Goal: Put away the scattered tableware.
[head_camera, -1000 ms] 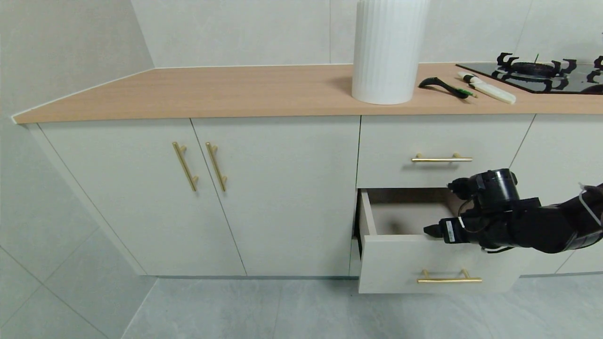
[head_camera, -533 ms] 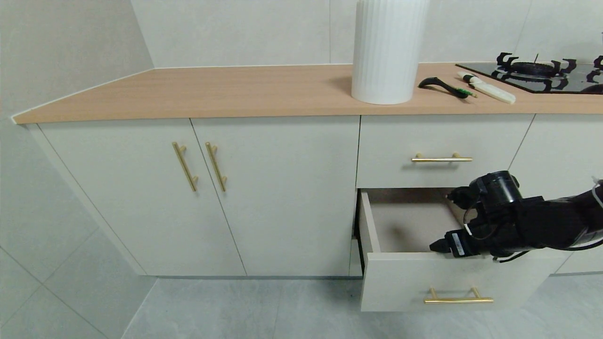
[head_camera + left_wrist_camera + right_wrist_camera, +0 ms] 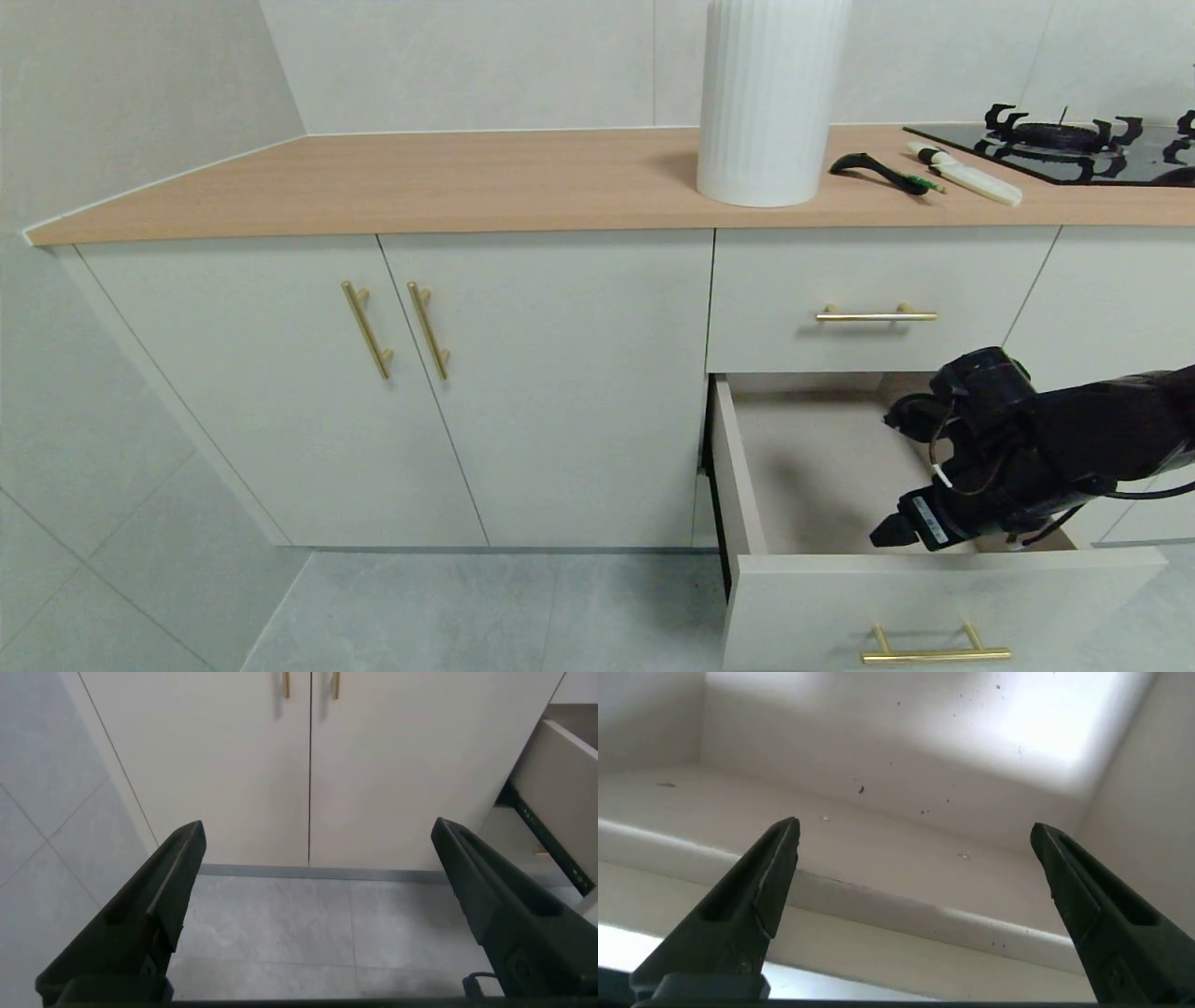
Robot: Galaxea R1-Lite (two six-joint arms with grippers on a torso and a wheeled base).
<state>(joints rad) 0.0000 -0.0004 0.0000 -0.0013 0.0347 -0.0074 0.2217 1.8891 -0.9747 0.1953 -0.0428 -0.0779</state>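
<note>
The scattered tableware lies on the light wooden surface [image 3: 467, 182]: a black curved-handled utensil [image 3: 878, 172] and a long white utensil [image 3: 966, 175] just beside it, between the tall white ribbed cylinder [image 3: 767, 98] and the black gas hob [image 3: 1064, 145]. Below them, the lower white drawer with a brass handle [image 3: 812, 607] stands open. The right gripper [image 3: 894, 534] hangs inside it near the front panel, fingers [image 3: 747, 905] spread and holding nothing. The left gripper [image 3: 318, 919] faces the white cabinet doors [image 3: 308, 756] and grey tiled floor [image 3: 280, 924], fingers [image 3: 140, 915] likewise released.
</note>
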